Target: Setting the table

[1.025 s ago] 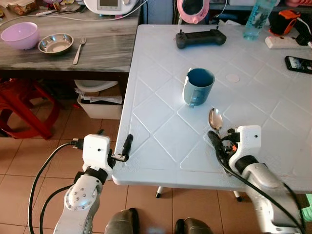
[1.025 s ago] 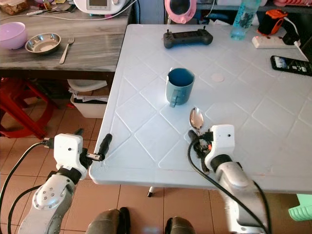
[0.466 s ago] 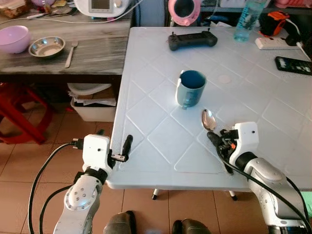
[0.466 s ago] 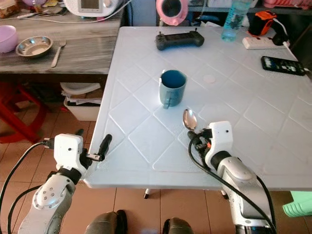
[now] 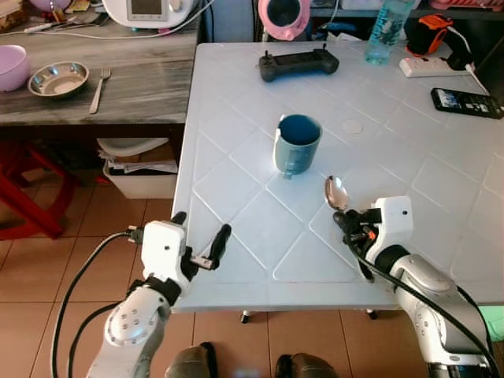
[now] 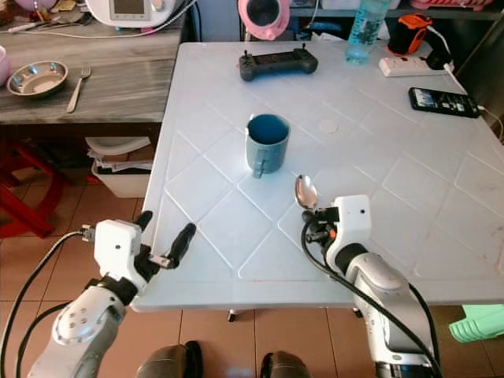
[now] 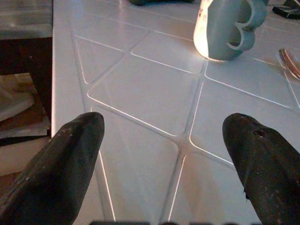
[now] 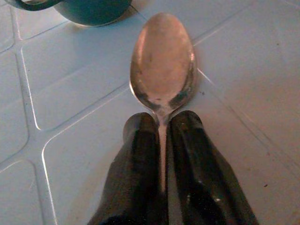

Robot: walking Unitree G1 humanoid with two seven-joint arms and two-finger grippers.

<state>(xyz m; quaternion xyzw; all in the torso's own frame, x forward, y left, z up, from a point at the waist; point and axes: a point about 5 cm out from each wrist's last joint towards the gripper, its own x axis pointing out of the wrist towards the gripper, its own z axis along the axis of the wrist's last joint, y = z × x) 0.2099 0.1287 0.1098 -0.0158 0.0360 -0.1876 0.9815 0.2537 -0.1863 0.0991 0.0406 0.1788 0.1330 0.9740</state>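
The right pincer [image 5: 346, 223] clamped the spoon [image 5: 336, 192] by its handle near the mug [image 5: 296, 145]; lowering it flat onto the counter [image 5: 236, 169] looked wisest, while the left pincer [image 5: 201, 250] hung open.

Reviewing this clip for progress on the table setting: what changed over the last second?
The left hand came in from off the edge to over the white table, fingers open. The right hand stayed shut on the spoon, just right of the blue mug and nearer the robot. Mug, controller and phone only shifted with the camera.
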